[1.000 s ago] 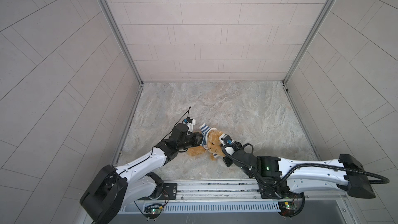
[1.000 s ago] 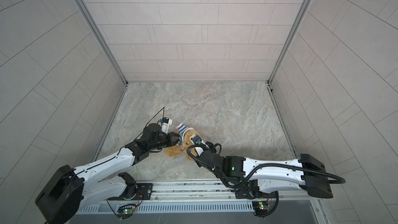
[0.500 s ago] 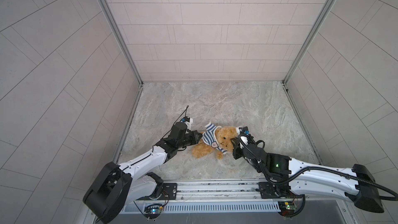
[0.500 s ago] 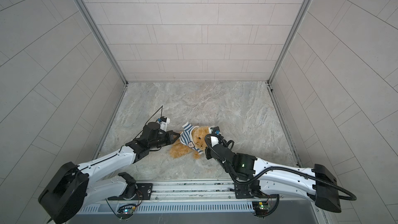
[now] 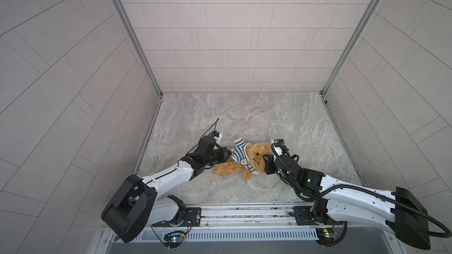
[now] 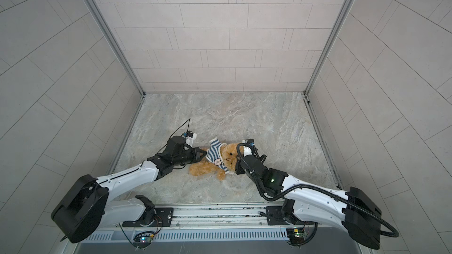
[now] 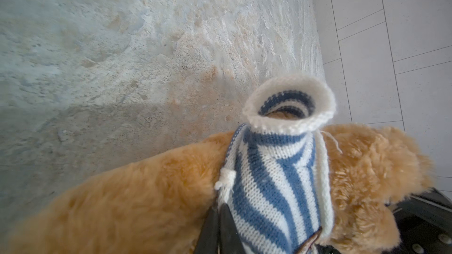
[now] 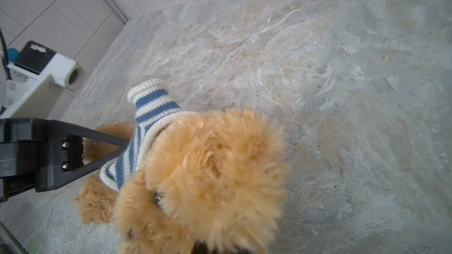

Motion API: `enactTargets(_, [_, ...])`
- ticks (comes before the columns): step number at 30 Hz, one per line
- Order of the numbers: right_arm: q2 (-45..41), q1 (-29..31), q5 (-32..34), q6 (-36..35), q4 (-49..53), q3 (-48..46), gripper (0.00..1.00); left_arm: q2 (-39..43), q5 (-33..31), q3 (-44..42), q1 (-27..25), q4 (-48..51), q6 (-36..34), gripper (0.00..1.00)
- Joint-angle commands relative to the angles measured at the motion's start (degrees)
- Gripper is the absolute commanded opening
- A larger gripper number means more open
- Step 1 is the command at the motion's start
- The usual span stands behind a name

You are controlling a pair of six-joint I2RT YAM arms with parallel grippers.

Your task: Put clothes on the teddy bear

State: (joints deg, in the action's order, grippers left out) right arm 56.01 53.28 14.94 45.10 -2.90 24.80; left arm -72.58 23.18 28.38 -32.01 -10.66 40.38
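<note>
The teddy bear (image 5: 256,156) (image 6: 228,155) lies on the marble floor near the front middle, its head pointing right. A blue-and-white striped shirt (image 5: 239,153) (image 6: 215,153) covers its chest, and one sleeve (image 7: 288,103) sticks up. My left gripper (image 5: 228,155) (image 6: 202,153) (image 7: 220,207) is shut on the shirt's lower edge beside the bear's belly (image 7: 146,204). The right gripper (image 5: 267,162) (image 6: 237,164) is shut on the bear's head (image 8: 215,167). Its fur hides all but a dark bit of that gripper (image 8: 199,249). The legs (image 5: 225,168) lie toward the left arm.
Tiled walls close the floor (image 5: 244,118) on three sides, with metal corner posts (image 5: 327,86). The arms' base rail (image 5: 244,213) runs along the front edge. The left arm's wrist camera housing (image 8: 49,69) juts out above its fingers.
My right gripper has swung to the right with the bear's head, stretching the bear out. The shirt now sits over the chest. The left gripper stayed at the shirt's edge.
</note>
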Motion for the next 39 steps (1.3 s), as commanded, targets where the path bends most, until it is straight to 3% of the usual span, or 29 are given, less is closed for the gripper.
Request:
enactTargets(1, [1.2,-2.3,-5.2,2.0,-1.8,-0.8,0.1,-3.0,-0.8,2.2,-0.3,1.1,-2.2,0.09])
enactTargets(5, [0.1,-3.9,-8.8,0.6,-0.7,-1.4,0.2,-6.3,-1.5,3.8,-0.2,0.7,-3.2,0.09])
enactTargets(8, [-1.0,-5.4,-11.8,-0.5,0.3,-2.3,0.21,-7.6,-2.3,4.8,-0.2,1.5,-4.5,0.14])
enactTargets(11, [-2.4,-6.5,-13.5,-0.6,0.5,-3.2,0.18,-4.7,-4.6,4.1,-0.4,2.9,-5.1,0.24])
enactTargets(15, [-3.7,-7.3,-14.1,-1.3,1.1,-3.6,0.11,4.0,-11.6,4.9,-2.6,11.2,-8.5,0.49])
enactTargets(19, [-2.5,-8.5,-15.7,-2.0,0.4,-3.1,0.1,6.3,-11.2,5.5,-5.6,15.8,-9.4,0.59])
enactTargets(24, [0.0,-9.3,-17.6,-1.6,-1.7,-2.6,0.12,4.2,-10.3,4.9,-9.2,14.0,-8.4,0.56])
enactTargets(30, [0.5,-9.5,-17.0,-1.0,-1.7,-3.0,0.22,-3.7,-7.0,6.6,-9.8,7.8,-7.0,0.47])
enactTargets(34, [-2.1,-9.5,-17.6,-1.4,1.5,-3.1,0.34,-8.4,-6.9,8.4,-9.8,7.1,-7.0,0.42])
enactTargets(39, [-11.2,-8.9,-20.6,-1.2,7.5,-6.0,0.54,-11.4,-7.6,8.6,-9.7,6.3,-6.6,0.38])
